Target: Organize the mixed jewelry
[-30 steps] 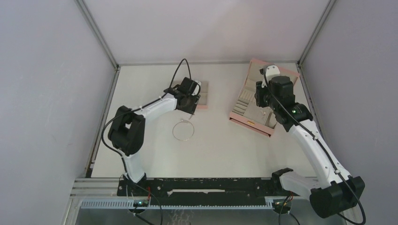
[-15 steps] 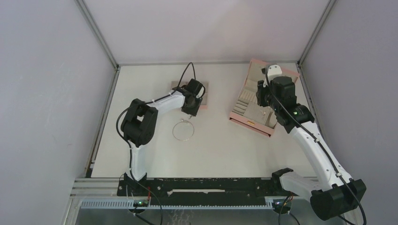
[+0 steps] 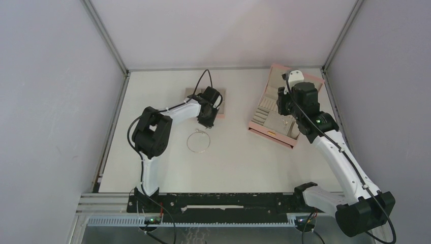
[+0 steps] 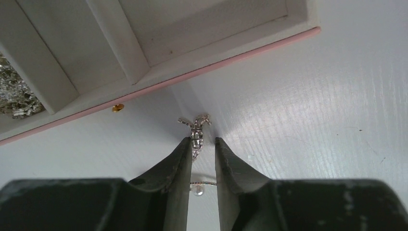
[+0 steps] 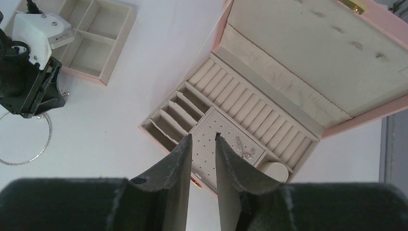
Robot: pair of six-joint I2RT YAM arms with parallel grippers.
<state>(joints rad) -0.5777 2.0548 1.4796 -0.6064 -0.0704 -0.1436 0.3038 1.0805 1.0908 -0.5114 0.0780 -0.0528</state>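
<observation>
Left claw (image 4: 202,140) astride sparkly piece (image 4: 196,138), wrist-view only

Robot lab test cell; a white table (image 3: 244,162) is boxed in by plain grey panels (image 3: 51,112) held in metal corner posts (image 3: 104,35); a left arm (image 3: 170,114) and a right arm (image 3: 340,157) are bolted to a black rail (image 3: 228,200) at the near edge; a slotted cable duct (image 3: 213,222) is run below it.

Reaches forward on left, elbow folded, aiming left gripper (image 4: 202,142) down with jaws narrowly parted. Stretches far on right, right gripper (image 5: 202,137) raised, jaws equally narrow.
</observation>
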